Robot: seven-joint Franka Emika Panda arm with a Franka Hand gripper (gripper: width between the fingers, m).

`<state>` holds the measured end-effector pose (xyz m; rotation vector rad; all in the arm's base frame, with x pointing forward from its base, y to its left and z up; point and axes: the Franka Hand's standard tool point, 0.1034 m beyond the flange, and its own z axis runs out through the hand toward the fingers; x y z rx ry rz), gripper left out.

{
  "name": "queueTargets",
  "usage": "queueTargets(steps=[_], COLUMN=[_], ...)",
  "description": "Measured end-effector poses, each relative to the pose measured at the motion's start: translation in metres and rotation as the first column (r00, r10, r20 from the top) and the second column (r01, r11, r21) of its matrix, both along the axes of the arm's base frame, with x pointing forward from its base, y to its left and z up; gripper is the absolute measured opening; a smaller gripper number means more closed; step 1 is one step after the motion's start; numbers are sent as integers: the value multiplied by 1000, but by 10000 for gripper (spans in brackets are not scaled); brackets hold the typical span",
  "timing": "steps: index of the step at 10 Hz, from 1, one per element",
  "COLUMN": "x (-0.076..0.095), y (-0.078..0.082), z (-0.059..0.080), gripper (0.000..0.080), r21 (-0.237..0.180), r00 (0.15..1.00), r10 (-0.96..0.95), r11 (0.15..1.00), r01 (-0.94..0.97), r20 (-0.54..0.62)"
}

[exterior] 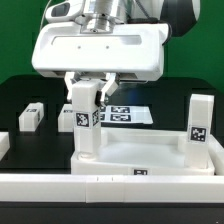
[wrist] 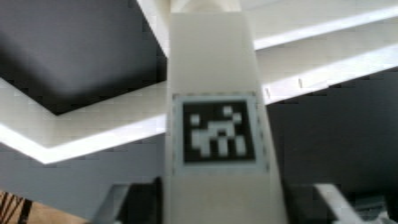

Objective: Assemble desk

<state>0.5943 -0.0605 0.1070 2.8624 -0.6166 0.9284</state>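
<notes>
White leg (exterior: 85, 130) upright inside opening claw (exterior: 88, 97); on tabletop (exterior: 140, 153)

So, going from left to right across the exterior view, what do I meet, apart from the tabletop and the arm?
Leg lying flat → first upright leg → marker board → second upright leg.

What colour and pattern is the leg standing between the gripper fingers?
The leg is white with a black-and-white square tag; wrist view shows it best.
</notes>
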Motion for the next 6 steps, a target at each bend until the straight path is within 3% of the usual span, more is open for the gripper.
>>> queueTargets(steps=[1, 2, 6], x=[0, 0, 0], y=[0, 0, 0], z=[0, -1, -1], gripper=[402, 593, 649], r21=[0, 0, 0], r00=[1000, 1000, 1000], r10=[0, 0, 0], r11=[1000, 1000, 1000], r01=[0, 0, 0], r20=[-1, -1, -2])
